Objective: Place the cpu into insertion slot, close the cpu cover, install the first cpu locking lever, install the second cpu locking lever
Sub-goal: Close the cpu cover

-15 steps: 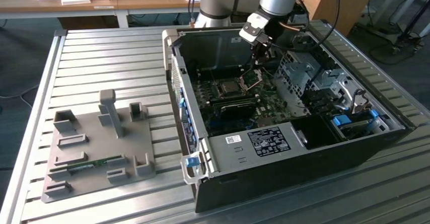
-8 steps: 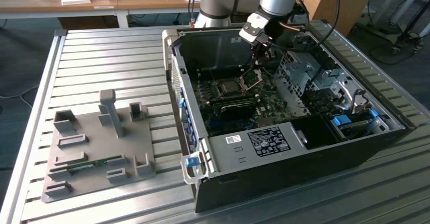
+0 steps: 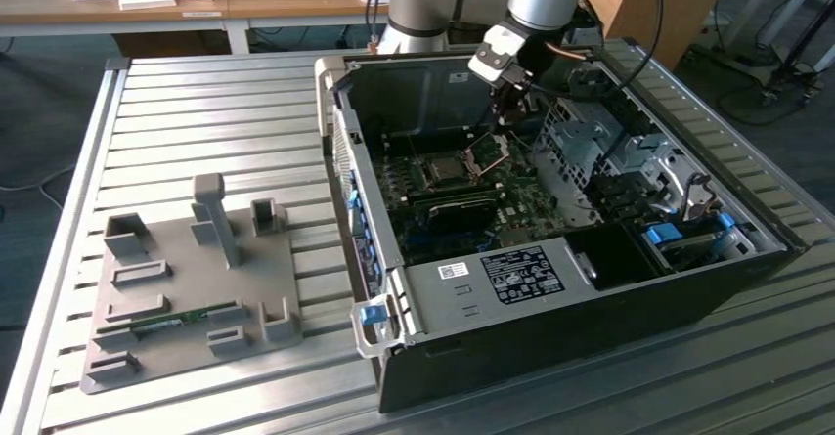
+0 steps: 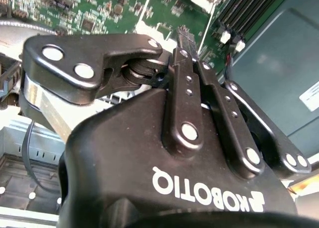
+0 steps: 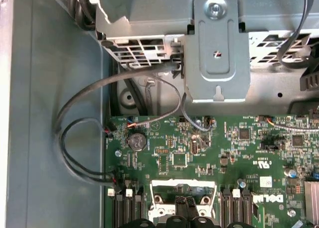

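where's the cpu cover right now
In the exterior view the cpu cover stands tilted up inside the computer case, on the exterior view's right of the socket, just below the hand.

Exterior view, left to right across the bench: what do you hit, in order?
Grey fixture plate → blue latch tab → cpu socket → open cpu cover → metal drive cage → blue drive brackets.

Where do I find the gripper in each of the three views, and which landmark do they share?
Exterior view: the gripper, inside the open computer case, above the green motherboard.
Second wrist view: the gripper, close up, tips shut, pointing at the motherboard.
First wrist view: the gripper, dark tips over the motherboard.
Shared landmark: the green motherboard.
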{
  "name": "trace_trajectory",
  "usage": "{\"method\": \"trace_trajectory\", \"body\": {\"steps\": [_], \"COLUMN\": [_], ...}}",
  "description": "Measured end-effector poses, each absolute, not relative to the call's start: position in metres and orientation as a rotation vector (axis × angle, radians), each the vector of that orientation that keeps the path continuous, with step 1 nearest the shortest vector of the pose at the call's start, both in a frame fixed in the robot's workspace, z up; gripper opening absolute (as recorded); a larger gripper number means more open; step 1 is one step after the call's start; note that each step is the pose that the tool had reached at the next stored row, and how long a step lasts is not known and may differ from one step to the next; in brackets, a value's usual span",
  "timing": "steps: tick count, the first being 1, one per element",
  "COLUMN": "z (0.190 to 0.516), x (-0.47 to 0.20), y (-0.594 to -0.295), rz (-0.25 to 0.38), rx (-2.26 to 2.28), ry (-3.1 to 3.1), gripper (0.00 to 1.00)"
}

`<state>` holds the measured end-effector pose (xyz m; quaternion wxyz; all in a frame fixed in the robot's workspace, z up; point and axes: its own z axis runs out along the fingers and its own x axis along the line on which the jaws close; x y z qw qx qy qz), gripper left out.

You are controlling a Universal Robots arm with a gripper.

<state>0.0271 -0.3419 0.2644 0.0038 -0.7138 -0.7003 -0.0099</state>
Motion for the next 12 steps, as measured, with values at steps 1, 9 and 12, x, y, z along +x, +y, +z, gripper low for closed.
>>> {"method": "trace_trajectory", "body": {"steps": [1,9,12], "z": [0.264,0.264,0.264], "x": [0.029,0.042,0.047], "y": [-0.342,-0.342,-0.342], "rz": [-0.031,-0.031,-0.031], "rx": [-2.237,-2.237,-2.237], "ry": [-2.195,-2.195,-2.195], "gripper": [0.11,0.11,0.11]}}
